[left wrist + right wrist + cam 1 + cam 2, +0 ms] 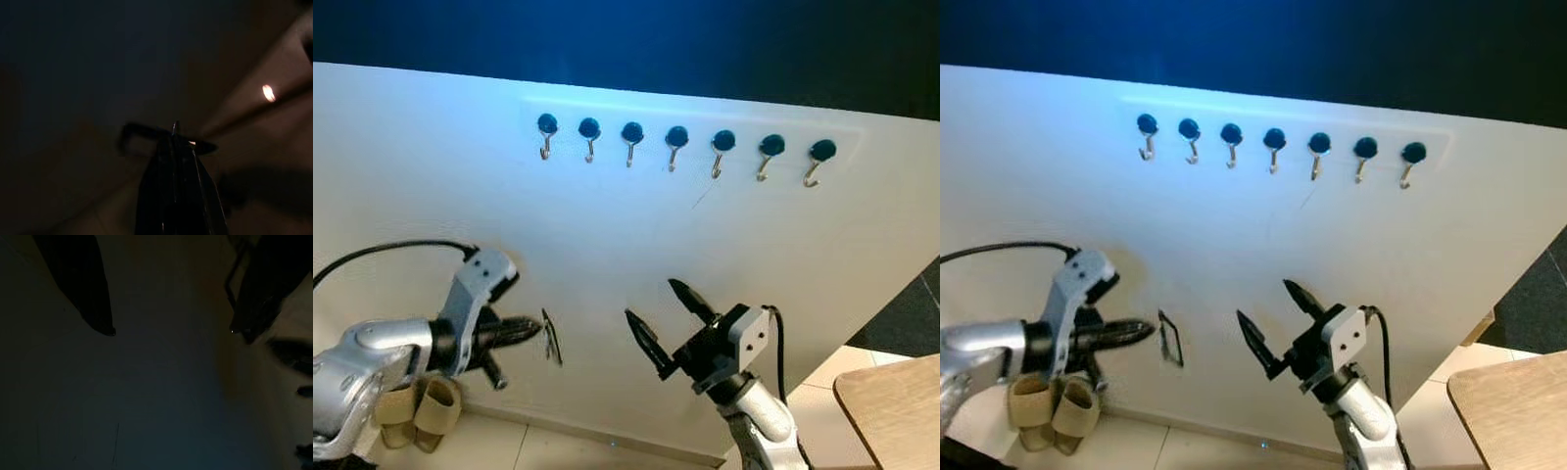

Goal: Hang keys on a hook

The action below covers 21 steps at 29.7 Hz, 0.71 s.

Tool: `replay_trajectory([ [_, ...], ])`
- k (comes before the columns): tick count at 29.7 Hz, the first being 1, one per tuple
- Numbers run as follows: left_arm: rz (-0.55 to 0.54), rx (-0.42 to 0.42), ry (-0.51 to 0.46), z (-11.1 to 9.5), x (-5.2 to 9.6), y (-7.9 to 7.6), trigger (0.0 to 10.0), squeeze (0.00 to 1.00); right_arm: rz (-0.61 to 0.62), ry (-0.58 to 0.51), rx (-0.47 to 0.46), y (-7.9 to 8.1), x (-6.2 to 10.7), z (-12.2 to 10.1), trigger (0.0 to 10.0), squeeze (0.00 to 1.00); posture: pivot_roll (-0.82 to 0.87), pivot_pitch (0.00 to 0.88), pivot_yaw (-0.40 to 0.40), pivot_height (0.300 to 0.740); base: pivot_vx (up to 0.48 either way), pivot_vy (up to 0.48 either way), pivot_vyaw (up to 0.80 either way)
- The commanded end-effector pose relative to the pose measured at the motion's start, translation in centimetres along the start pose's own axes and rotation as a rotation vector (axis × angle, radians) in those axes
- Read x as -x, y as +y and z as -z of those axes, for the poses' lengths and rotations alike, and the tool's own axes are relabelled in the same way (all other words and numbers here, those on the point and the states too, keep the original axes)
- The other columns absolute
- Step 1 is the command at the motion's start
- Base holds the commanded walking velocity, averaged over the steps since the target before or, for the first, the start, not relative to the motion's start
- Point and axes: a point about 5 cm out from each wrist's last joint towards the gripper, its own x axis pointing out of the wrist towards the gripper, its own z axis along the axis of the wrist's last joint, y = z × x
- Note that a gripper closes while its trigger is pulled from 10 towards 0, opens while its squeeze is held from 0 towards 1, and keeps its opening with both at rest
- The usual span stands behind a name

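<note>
The left claw (524, 328), pinched together on a thin dark metal key ring (552, 338) low before the white wall, should rise slowly toward the row of blue-capped metal hooks (677, 147) high above, while the right claw (671, 313) waits spread apart.

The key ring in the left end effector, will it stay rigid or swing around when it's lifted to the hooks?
The key ring looks like thin wire hanging past the shut left end effector, so it will probably swing. It seems light. Pinched only at its edge, it may twist or slip near the hooks.
</note>
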Motion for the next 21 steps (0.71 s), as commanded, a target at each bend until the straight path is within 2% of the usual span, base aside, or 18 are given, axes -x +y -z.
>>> replay_trajectory([
  [1,-0.056,0.055,-0.030,-0.6,0.0,0.5,10.0,0.00,0.005,0.002,-0.002,-0.1,0.1,0.0,10.0,0.00,0.04,0.074,-0.016,0.740,0.000,0.000,0.00],
  [3,-0.081,0.071,-0.061,-1.3,-0.1,0.7,10.0,0.00,0.005,0.003,-0.003,0.0,0.1,-0.1,10.0,0.00,0.04,0.075,-0.017,0.740,0.000,0.000,0.00],
  [4,-0.105,0.055,-0.115,-2.1,0.0,1.0,10.0,0.00,0.004,0.003,-0.003,0.0,0.1,0.0,10.0,0.00,0.04,0.075,-0.018,0.740,0.000,0.000,0.00],
  [5,-0.105,0.055,-0.115,-2.1,0.0,1.0,10.0,0.00,0.004,0.003,-0.003,0.0,0.1,0.0,10.0,0.00,0.04,0.075,-0.018,0.740,0.000,0.000,0.00],
  [7,-0.159,-0.018,-0.255,-3.8,0.3,1.5,10.0,0.00,0.003,0.003,-0.004,0.0,0.1,0.0,10.0,0.00,0.04,0.076,-0.019,0.740,0.000,0.000,0.00],
  [8,-0.169,-0.061,-0.389,-5.3,0.8,1.5,10.0,0.00,0.001,0.003,-0.004,0.0,0.1,0.0,10.0,0.00,0.04,0.076,-0.018,0.740,0.000,0.000,0.00],
  [9,-0.169,-0.061,-0.389,-5.3,0.8,1.5,10.0,0.00,0.001,0.003,-0.004,0.0,0.1,0.0,10.0,0.00,0.04,0.076,-0.018,0.740,0.000,0.000,0.00],
  [10,-0.152,-0.062,-0.462,-6.0,1.3,1.1,10.0,0.00,0.000,0.003,-0.004,0.0,0.1,0.0,10.0,0.00,0.04,0.076,-0.018,0.740,0.000,0.000,0.00],
  [15,-0.128,-0.059,-0.519,-6.6,1.8,0.6,10.0,0.00,0.001,0.003,-0.003,0.0,0.1,-0.1,10.0,0.00,0.04,0.076,-0.020,0.740,0.000,0.000,0.00],
  [18,-0.119,0.018,-0.582,-7.2,2.6,0.8,10.0,0.00,0.001,0.004,-0.003,-0.1,0.1,-0.1,10.0,0.00,0.04,0.077,-0.023,0.740,0.000,0.000,0.00],
  [21,-0.124,0.040,-0.602,-7.5,2.9,1.1,10.0,0.00,-0.001,0.005,-0.003,-0.1,0.1,-0.1,10.0,0.00,0.04,0.076,-0.024,0.740,0.000,0.000,0.00],
])
